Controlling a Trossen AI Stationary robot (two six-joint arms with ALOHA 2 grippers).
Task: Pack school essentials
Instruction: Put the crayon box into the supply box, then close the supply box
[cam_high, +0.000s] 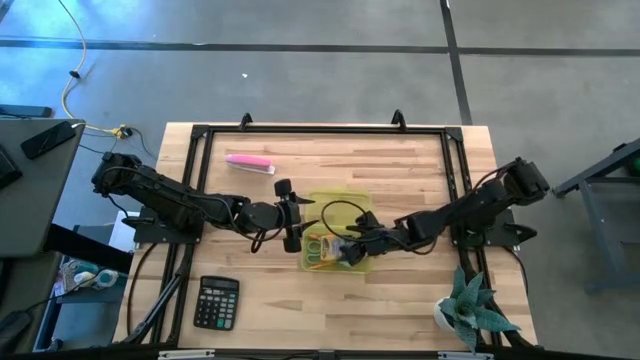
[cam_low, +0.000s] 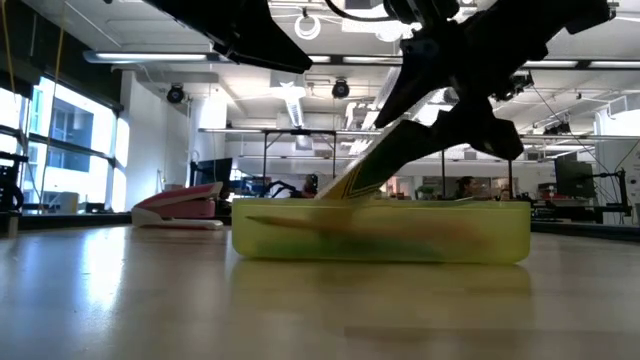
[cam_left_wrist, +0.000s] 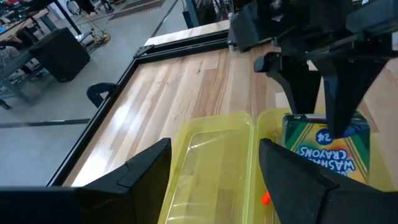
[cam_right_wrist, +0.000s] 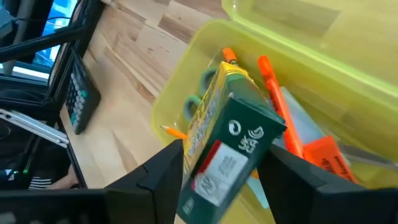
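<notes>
A translucent yellow-green case lies open at the table's middle. Its far half is empty. Its near half holds green-handled scissors, an orange pencil and a light-blue pad. My right gripper is shut on the yellow-green crayon box over the near half. My left gripper is open at the case's left side, its fingers well above the case. They do not touch it. My right gripper pinches the crayon box by its upper, green end between the two fingers. The fingers slant down from above and from the table's right. The box is tilted, its lower end down inside the case's near half.
A pink and white object lies at the far left. A black calculator lies near the front left. A potted plant stands at the front right. A black frame runs round the table top.
</notes>
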